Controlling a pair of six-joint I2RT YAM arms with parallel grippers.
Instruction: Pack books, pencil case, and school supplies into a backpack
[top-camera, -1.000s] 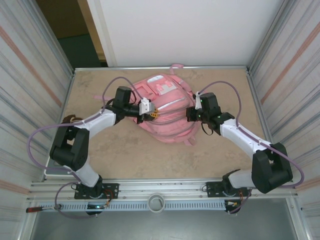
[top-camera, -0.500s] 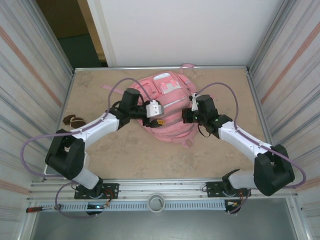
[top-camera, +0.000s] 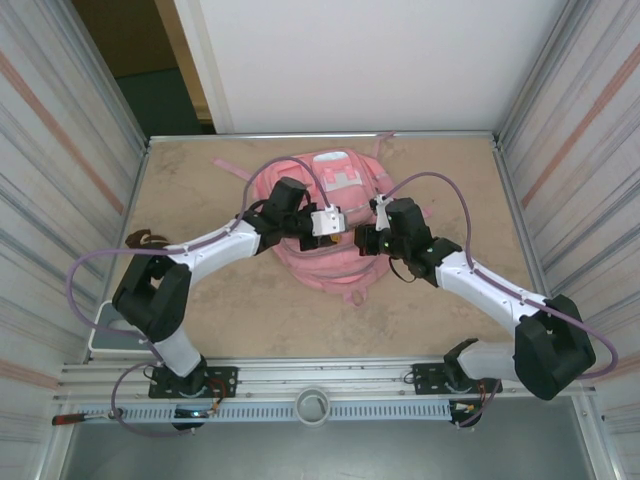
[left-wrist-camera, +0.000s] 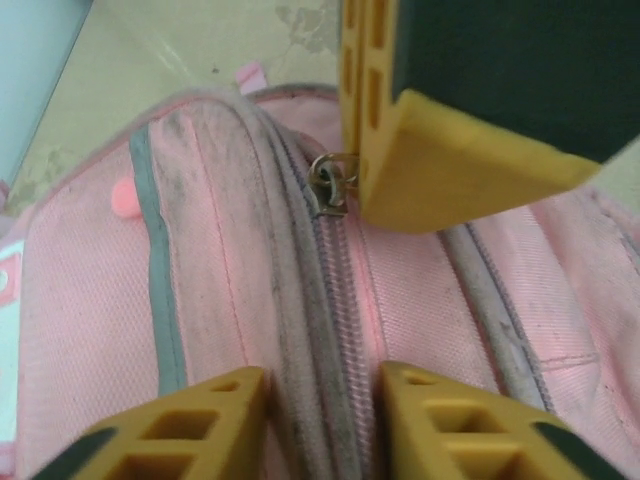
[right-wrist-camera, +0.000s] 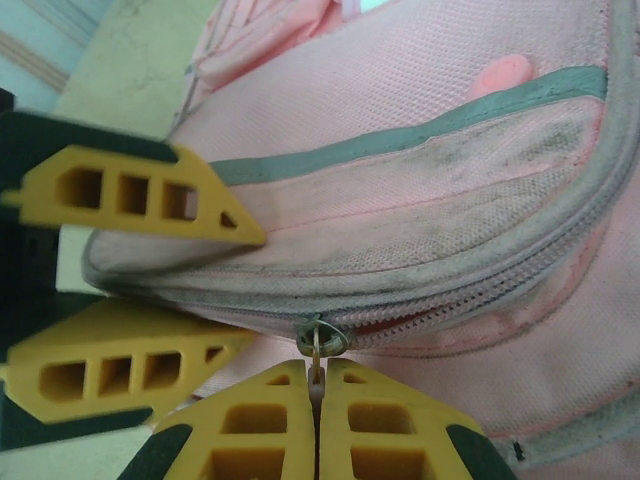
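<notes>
The pink backpack (top-camera: 322, 200) lies mid-table, its white patch facing the far wall. My right gripper (right-wrist-camera: 318, 385) is shut on the small pull tab of a zip slider (right-wrist-camera: 321, 338) on the backpack (right-wrist-camera: 440, 130); beside the slider the teeth stand slightly parted. My left gripper (left-wrist-camera: 322, 400) is closing around the grey-edged fabric ridge that carries that zip (left-wrist-camera: 335, 300), one finger on each side. In the top view the left gripper (top-camera: 334, 222) and right gripper (top-camera: 367, 238) nearly meet over the bag. Books, pencil case and school supplies are out of view.
A brown-and-white lump (top-camera: 140, 238) lies by the left wall, partly under the left arm's cable. Metal walls close in left and right, a white panel at the back. Bare tabletop (top-camera: 440, 180) surrounds the bag; a pink strap (top-camera: 228, 168) trails to the far left.
The backpack has turned. My left gripper moved right along it, opened, then began closing on the zip ridge. The right gripper kept hold of the pull and drifted left.
</notes>
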